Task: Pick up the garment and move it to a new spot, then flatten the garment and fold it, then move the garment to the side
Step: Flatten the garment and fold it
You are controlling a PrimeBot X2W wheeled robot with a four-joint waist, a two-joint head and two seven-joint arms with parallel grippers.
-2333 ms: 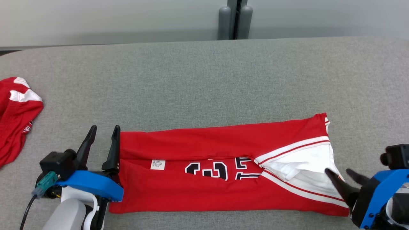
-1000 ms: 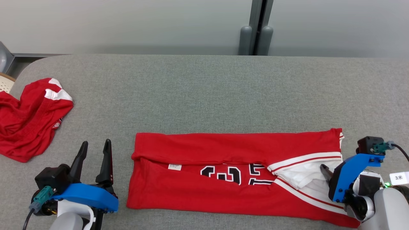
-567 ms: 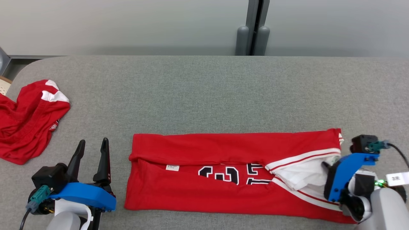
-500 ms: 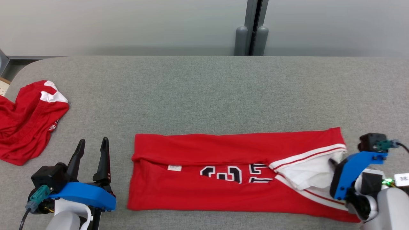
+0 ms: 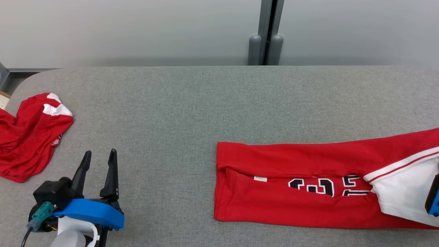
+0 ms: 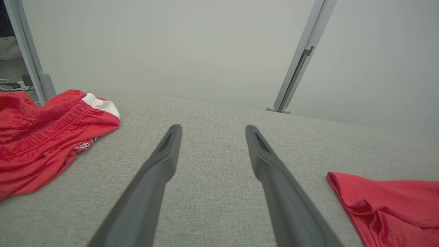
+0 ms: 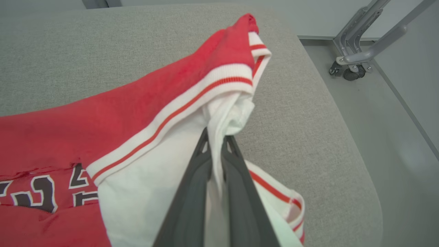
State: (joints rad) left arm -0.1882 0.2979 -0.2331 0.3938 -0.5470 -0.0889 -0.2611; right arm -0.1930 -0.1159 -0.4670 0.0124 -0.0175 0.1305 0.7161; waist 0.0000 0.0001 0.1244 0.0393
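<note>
Jersey (image 5: 291, 178) now lies further right on the table (image 5: 171, 103), my right gripper (image 7: 216, 136) clamped on its white panel, left gripper (image 5: 99, 159) spread empty; two red garments, second garment (image 5: 27, 137) far left

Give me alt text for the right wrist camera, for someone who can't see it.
The right gripper is shut on a white fold of a red jersey with striped trim, on a grey table. Black numbers show at lower left; floor and a wheeled metal frame lie past the table's edge.

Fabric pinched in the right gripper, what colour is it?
White fabric, beside a red-striped band; right wrist view shows it best.
</note>
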